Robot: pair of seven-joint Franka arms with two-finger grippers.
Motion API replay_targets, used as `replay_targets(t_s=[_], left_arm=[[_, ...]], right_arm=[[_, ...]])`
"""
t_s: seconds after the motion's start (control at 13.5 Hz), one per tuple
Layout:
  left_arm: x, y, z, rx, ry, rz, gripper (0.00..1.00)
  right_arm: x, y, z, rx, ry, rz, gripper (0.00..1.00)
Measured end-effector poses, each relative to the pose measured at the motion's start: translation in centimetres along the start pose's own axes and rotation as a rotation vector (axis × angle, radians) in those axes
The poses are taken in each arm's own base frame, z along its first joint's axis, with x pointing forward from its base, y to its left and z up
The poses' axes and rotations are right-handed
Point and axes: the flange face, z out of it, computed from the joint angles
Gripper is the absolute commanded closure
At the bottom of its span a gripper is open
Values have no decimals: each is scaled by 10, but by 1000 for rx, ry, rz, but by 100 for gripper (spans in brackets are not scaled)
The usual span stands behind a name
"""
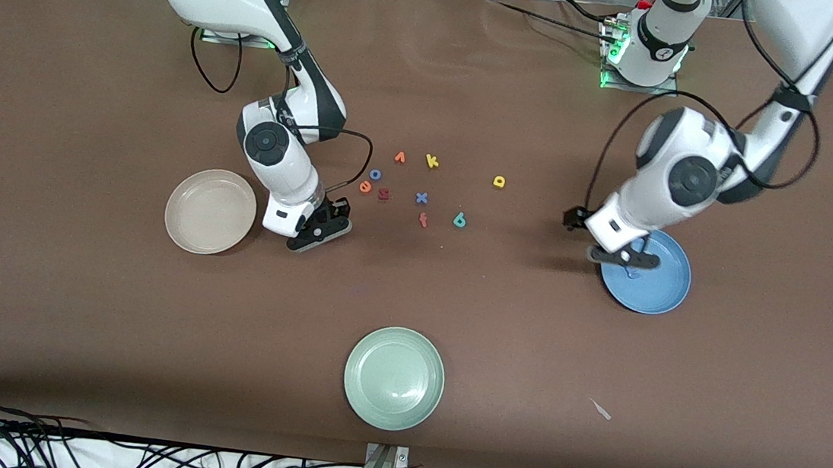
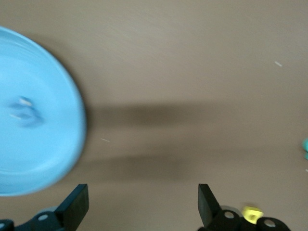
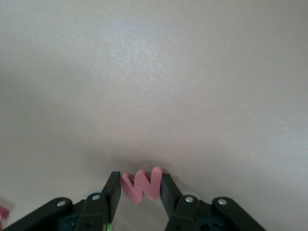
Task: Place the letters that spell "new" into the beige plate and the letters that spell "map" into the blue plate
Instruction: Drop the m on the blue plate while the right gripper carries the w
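So right now my right gripper (image 3: 139, 185) has its fingers clamped on the pink w (image 3: 141, 184), 1 finger pressed against each side of the letter. In the front view that gripper (image 1: 319, 231) is low over bare desk (image 1: 73, 308), just beside the beige plate (image 1: 210, 211), on the side toward the letter pile. Nothing sits in the beige plate.

My left gripper (image 2: 143, 202) has its fingers spread wide and holds nothing. It hangs at the rim of the blue plate (image 1: 646, 271), on the edge that faces the letters. There's a small blue shape lying in the blue plate (image 2: 33, 130), likely the blue m (image 2: 24, 111), but it's smeared in the wrist view so I can't read it.

The rest of the letters lie loose on the desk between the 2 arms. The orange e (image 1: 365, 187) is beside the blue o (image 1: 375, 174), with the dark red letter (image 1: 383, 194) touching or nearly touching them. The orange v (image 1: 399, 157) and yellow k (image 1: 432, 161) are farther from the front camera. The blue x (image 1: 421, 198) is mid-pile, and the teal p (image 1: 459, 220) sits nearer the camera beside a reddish letter (image 1: 423, 220). The yellow a (image 1: 499, 181) lies apart, toward the left arm's end. I can't find the green n anywhere.

The pale green plate (image 1: 393, 377) sits nearest the front camera.
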Motion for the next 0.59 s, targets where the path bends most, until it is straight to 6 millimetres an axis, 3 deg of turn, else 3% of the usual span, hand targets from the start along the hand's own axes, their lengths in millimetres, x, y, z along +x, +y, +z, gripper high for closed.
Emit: replay_targets(t_s=[0.22, 0.44, 0.59], left_arm=[[-37, 52, 19, -7, -2, 64, 0], [-60, 86, 32, 24, -17, 160, 0], [-71, 101, 47, 65, -20, 202, 3]], right_arm=[[-1, 35, -35, -22, -55, -46, 80], [-16, 104, -75, -28, -116, -86, 77], [-44, 158, -90, -35, -138, -113, 74]])
